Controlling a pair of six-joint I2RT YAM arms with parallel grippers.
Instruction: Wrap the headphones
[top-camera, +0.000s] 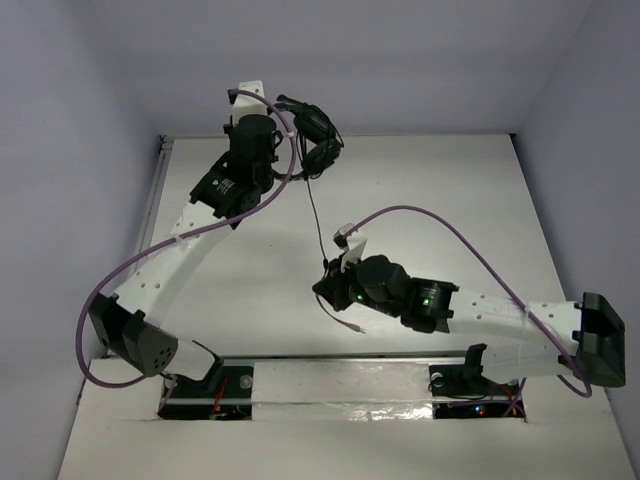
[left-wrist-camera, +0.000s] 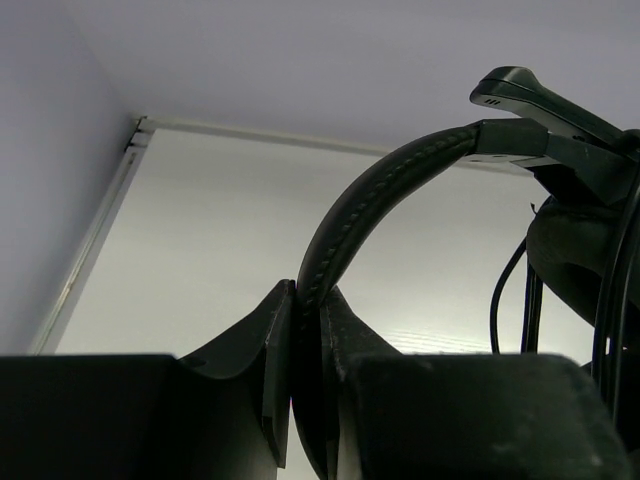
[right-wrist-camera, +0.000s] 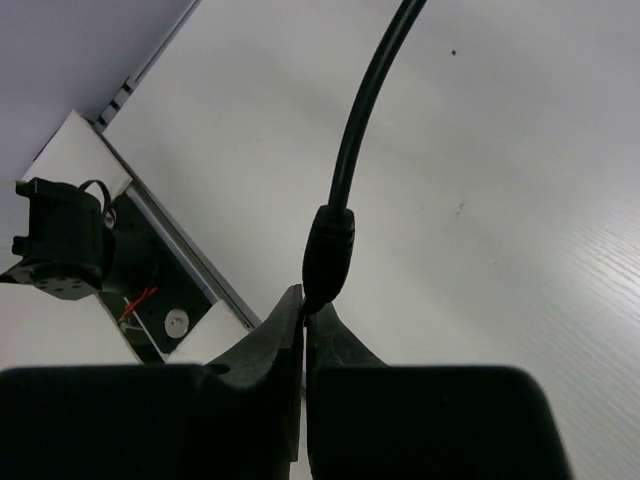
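The right gripper (right-wrist-camera: 304, 298) is shut tight on the thin cable (right-wrist-camera: 362, 120) (over the middle of the white table (top-camera: 450, 190)). Farther back, the left gripper (left-wrist-camera: 306, 300) pinches the headband (left-wrist-camera: 385, 185), holding the headphones (top-camera: 318, 140) up near the far wall.

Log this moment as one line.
left pincer: shut on headphones headband | right pincer: shut on cable | cable: strung between both

White table (top-camera: 450, 190) under me, plain and matte, with a thin rail (top-camera: 158, 190) running along its left edge. The cable (top-camera: 316, 215) ends in a plug (top-camera: 358, 330) low over it, can't tell if it's actually touching.
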